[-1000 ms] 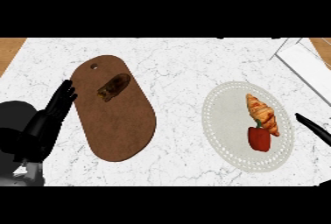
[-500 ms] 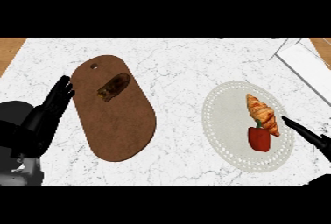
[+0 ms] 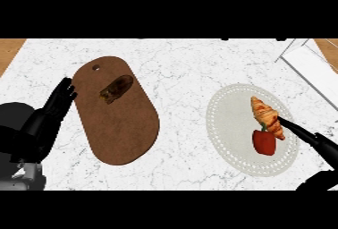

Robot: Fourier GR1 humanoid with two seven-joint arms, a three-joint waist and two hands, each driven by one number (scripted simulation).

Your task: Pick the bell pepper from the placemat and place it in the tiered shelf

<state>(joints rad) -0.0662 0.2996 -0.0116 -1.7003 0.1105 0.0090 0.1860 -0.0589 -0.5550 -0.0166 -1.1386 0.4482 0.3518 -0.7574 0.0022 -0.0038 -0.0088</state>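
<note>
**On the placemat: pepper waiting, croissant right beside it**

Over by the desk's right edge, our right hand (image 3: pixel 310 137) has its fingers (image 3: pixel 293 129) stretched out straight, holding nothing, tips just beside the croissant (image 3: pixel 267 117). The bell pepper (image 3: pixel 264 142) sits on the round white placemat (image 3: pixel 228 116), touching the croissant's lower end. We reckon the best approach is from the pepper's lower side, curling around it without nudging the pastry. The tiered shelf (image 3: pixel 309 67) shows at the far right corner. Our left hand (image 3: pixel 56 105) rests open at the left edge beside the wooden board (image 3: pixel 125 134), which carries a dark brown, elongated object.
</note>
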